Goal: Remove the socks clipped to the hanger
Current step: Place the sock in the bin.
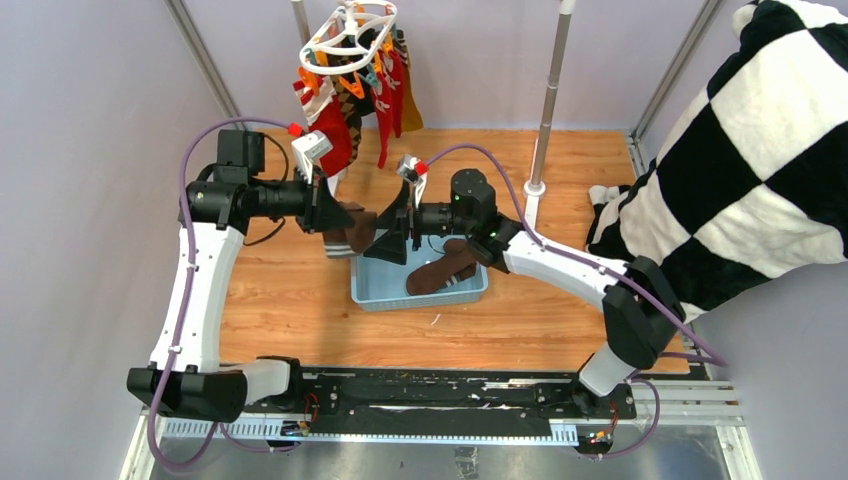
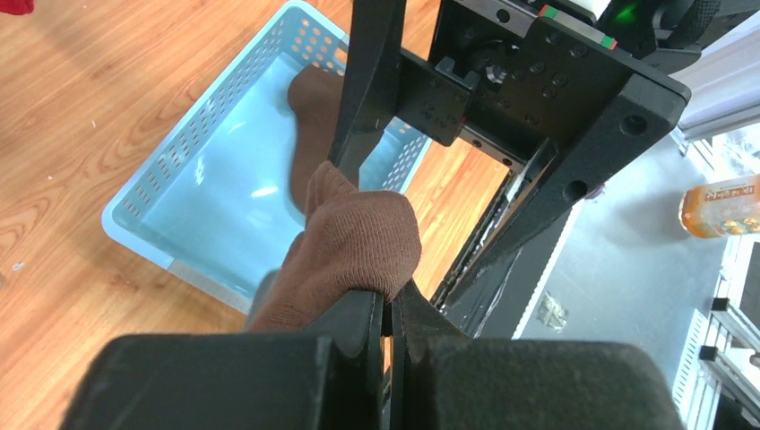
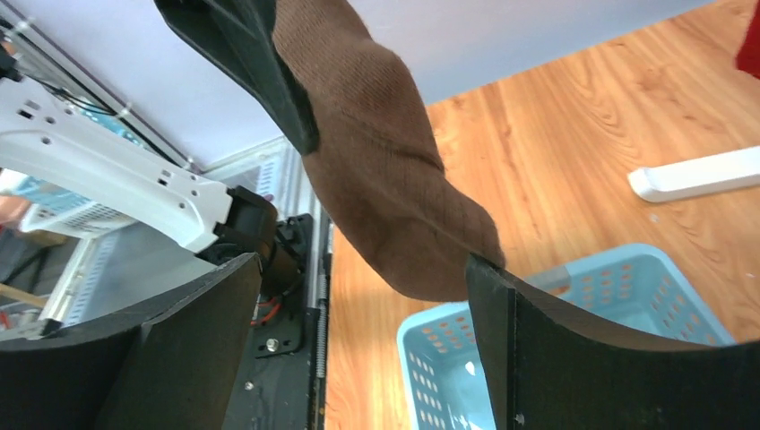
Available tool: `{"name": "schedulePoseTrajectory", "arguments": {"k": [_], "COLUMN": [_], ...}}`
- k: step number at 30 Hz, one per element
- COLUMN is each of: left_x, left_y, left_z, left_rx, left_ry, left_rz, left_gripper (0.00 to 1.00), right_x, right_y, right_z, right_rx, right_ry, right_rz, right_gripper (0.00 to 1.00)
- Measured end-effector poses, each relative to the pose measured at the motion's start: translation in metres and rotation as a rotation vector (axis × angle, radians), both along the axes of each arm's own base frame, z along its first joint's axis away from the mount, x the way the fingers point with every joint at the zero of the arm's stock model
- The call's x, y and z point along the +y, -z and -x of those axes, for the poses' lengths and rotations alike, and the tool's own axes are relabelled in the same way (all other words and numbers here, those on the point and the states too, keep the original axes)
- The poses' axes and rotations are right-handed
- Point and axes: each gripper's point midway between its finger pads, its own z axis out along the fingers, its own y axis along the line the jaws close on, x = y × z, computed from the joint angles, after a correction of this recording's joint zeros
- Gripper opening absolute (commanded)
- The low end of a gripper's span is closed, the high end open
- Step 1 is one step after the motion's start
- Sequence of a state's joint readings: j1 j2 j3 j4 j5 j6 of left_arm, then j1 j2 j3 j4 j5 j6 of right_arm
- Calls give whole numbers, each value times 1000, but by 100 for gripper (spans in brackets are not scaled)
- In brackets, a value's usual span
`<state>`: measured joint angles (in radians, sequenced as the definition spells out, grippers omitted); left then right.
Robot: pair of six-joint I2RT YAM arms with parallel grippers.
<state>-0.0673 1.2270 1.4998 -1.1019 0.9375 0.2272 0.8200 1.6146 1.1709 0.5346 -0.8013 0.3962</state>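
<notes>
Hanging from the clenched jaws of the left gripper (image 1: 338, 218), a brown knitted sock (image 1: 347, 238) with pale stripes near its cuff sits just left of centre in the overhead view. It is above the left rim of the pale blue perforated plastic basket (image 1: 420, 290) on the wood-grain desk (image 1: 280, 300). The left wrist view shows those jaws pinched tight on a fold of the sock, with fabric bunched above the grip.

The right gripper (image 1: 397, 230) faces it from the right of the frame with its jaws spread, grasping nothing. In the right wrist view the sock runs from the upper left of the frame down toward the lower centre, passing between the two black fingers. Whether its lower end touches the right-hand finger (image 3: 538, 340) or only lies just beside it, I cannot tell.

So the sock's long axis crosses the gap of the open jaws, and the right arm is the one placed to close on it. My reading is a handover, or a drop into the basket, where a second brown sock (image 1: 445, 268) lies. Either way the sock must clear the rim toward the right of the frame.

Red, argyle and mustard socks (image 1: 350, 115) hang clipped to the white plastic round clip hanger (image 1: 350, 35) at upper centre, right beside the left arm's wrist.
</notes>
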Motion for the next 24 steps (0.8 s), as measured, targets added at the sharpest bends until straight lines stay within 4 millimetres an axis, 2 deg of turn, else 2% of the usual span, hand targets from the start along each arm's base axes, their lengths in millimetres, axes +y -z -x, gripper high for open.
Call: {"name": "schedulePoseTrajectory", "arguments": {"k": [6,15,17,19,20,22,24], "left_x": [-2,-3,-3,-3,-4,-4,-4], "left_y": [-6,-10,-11,-12,-12,-12,-12], "left_z": [6,10,11,12,13,13,13], "left_rx": [-11,-15,-19,-24,-25,-25,-33], "left_ry": [8,11,11,13,14,17,18], "left_rz": [16,26,27,27,27,27,22], "left_gripper": [0,0,0,5,13,45,71], "right_x": [-13,-4,-2,1,2,6,8], "right_y": [-1,7,7,5,4,1,-1], "right_z": [-7,-24,-27,-28,-27,-24,-21], "right_rx": [-90,-123,-127,-130,-130,-119,-107], "right_ry": [86,120,123,118,111,91,69], "right_rz": [28,55,50,33,21,1,-8], "right_gripper": [100,100,90,69,55,32,18]}}
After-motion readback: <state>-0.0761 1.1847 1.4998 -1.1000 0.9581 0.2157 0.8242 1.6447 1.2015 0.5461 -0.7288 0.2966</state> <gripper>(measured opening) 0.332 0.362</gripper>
